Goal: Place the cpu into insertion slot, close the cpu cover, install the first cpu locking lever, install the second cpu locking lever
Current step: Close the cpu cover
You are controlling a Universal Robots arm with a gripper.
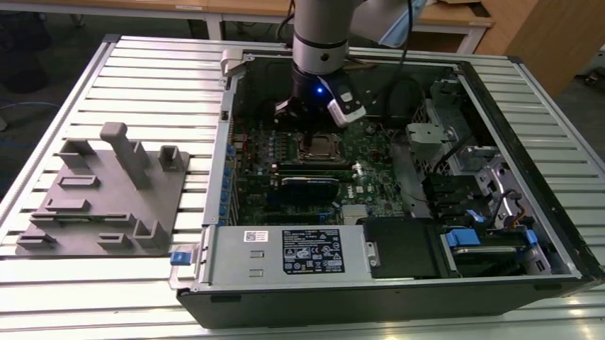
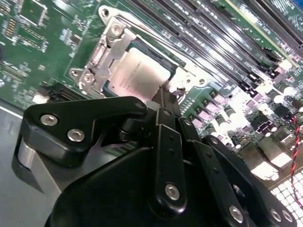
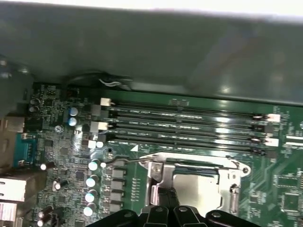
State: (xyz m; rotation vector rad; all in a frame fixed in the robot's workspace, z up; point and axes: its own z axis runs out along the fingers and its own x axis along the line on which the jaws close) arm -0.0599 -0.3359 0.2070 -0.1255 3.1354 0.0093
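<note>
The cpu (image 2: 137,75) lies flat in the insertion slot (image 2: 158,51) on the green board, its silvery top showing through the window of the cpu cover (image 2: 102,54), which lies down over it. In the exterior view the socket (image 1: 321,149) sits just below the arm's wrist. My gripper (image 2: 163,92) is shut, its black fingertips together at the edge of the cover beside the chip; nothing shows between them. A thin wire locking lever (image 3: 120,160) runs along the socket's side by the memory slots. The gripper (image 3: 163,196) also touches the cover's edge (image 3: 158,182) in the first wrist view.
Long black memory slots (image 3: 184,125) run beside the socket. The open computer case (image 1: 492,106) walls in the board, with a power supply (image 1: 283,251) at the front and cables and drive bays on the exterior view's right. A grey fixture plate (image 1: 104,198) lies on the table.
</note>
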